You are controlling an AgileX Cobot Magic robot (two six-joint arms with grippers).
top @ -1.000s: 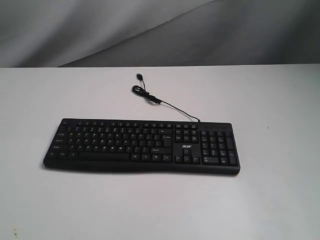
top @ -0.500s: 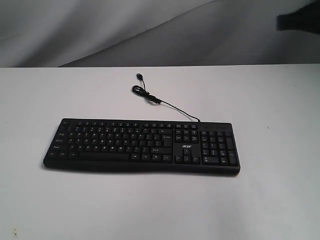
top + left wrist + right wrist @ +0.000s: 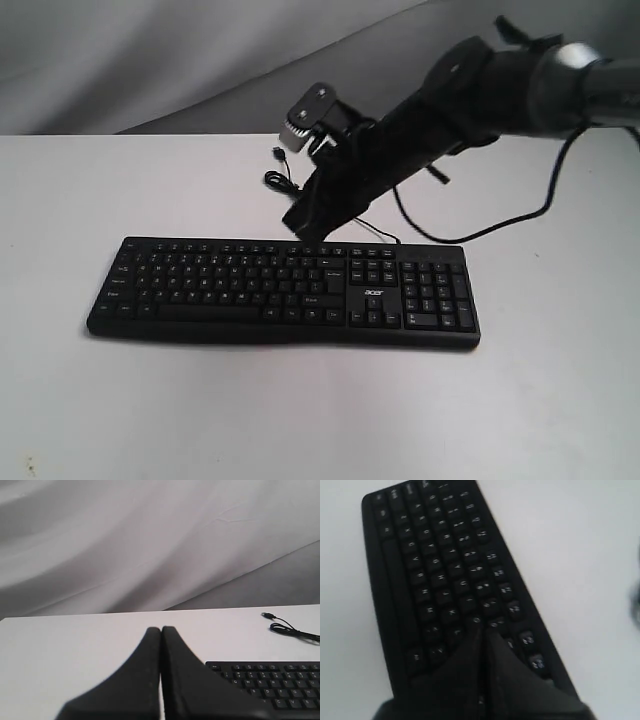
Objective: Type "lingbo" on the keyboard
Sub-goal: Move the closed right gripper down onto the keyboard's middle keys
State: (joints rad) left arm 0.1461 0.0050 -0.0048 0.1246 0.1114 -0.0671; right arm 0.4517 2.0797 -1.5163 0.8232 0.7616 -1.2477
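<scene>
A white table (image 3: pixel 560 400) is seen before a backdrop of grey draped cloth (image 3: pixel 150 60). In the exterior view the keyboard (image 3: pixel 250 285) is laid flat near the table's centre, its long side running from 9 o'clock to 3 o'clock; its number pad (image 3: pixel 437 292) is at the 3 o'clock end, and a white acer logo (image 3: pixel 374 292) is printed just beside that pad. A thin USB cable (image 3: pixel 290 188) is led from the keyboard's far edge toward 11 o'clock; it is coiled loosely on the table and ended in a plug (image 3: pixel 277 152) lying loose.

The right arm (image 3: pixel 470 90) is stretched in from 2 o'clock across the middle, and a looped black lead (image 3: pixel 520 215) is hung beneath it. The right gripper (image 3: pixel 303 226) is pointed down at the far edge of the keyboard, near the upper key rows; no key is touched. In the right wrist view its two fingers (image 3: pixel 510 680) are pressed together with nothing between them, and their tip is seen over the blurred letter keys; the legends cannot be read there.

The left gripper (image 3: pixel 161 629) is shown only in the left wrist view; its fingers are likewise closed together and empty. It is held above bare table, well apart from the keyboard.
</scene>
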